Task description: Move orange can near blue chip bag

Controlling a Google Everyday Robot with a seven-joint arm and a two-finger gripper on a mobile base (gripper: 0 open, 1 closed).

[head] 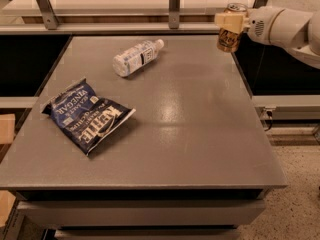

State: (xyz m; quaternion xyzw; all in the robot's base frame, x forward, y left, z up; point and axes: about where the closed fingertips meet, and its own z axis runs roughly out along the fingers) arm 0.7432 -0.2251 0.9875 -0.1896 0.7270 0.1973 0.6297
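The orange can (230,32) is upright at the far right corner of the grey table (190,134), lifted slightly off its surface. My gripper (229,20) reaches in from the right on a white arm and is shut on the can's upper part. The blue chip bag (86,115) with white "Kettle" lettering lies flat on the left side of the table, far from the can.
A clear plastic bottle (136,57) with a white label lies on its side at the back middle of the table. A metal rack with uprights (174,5) runs behind the table. The floor shows at the right.
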